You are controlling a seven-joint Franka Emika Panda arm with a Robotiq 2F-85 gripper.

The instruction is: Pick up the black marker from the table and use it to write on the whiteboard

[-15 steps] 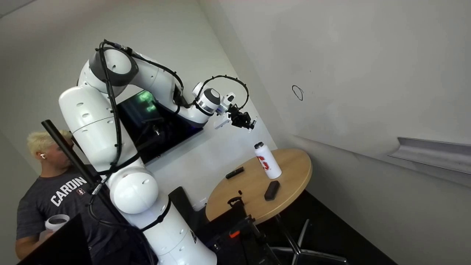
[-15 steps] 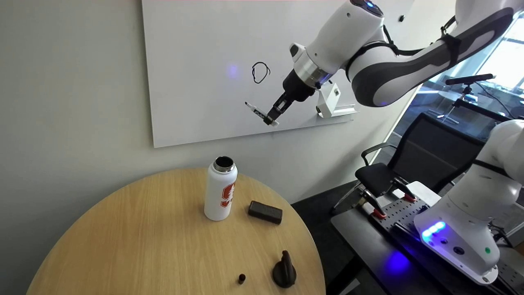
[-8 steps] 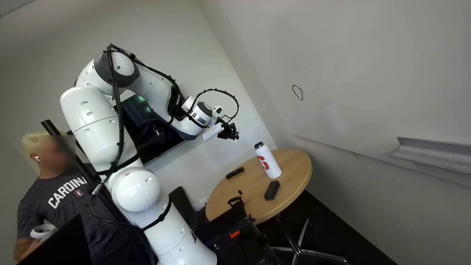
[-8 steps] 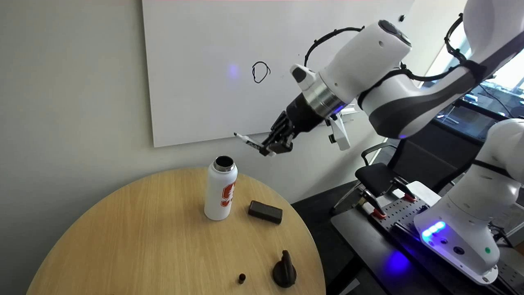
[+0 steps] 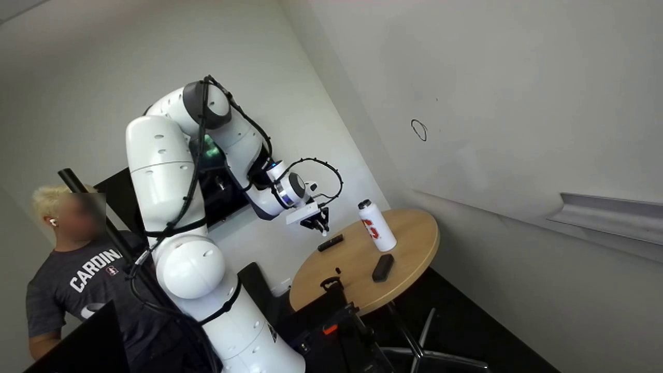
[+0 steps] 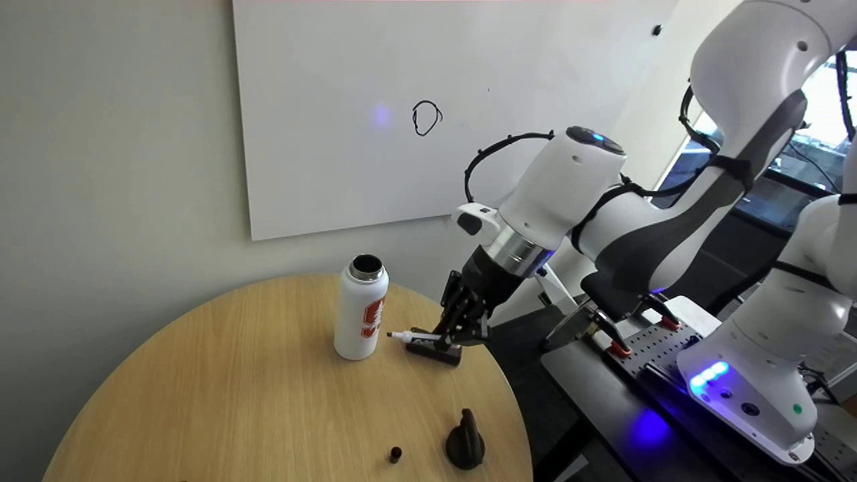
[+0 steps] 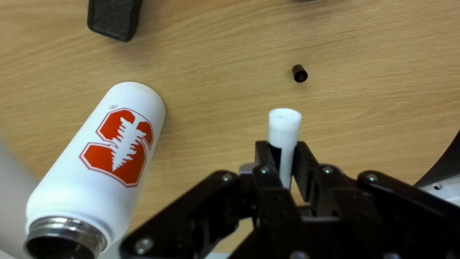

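Black dry-erase marker: pinched near rear end between fingers of gripper; above round wooden table, inside its edge.

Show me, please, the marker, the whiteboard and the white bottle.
Marker (image 7: 284,130): wrist view, on its white end.
Whiteboard (image 6: 395,164): in an exterior view, on its blank surface.
White bottle (image 6: 355,318): in an exterior view, on its side.

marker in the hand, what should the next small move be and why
Probably lower the hand slightly toward the table, ready to set the marker down. The marker is gripped above the table, clear of the whiteboard, which already bears a black loop, so the writing may well be done.
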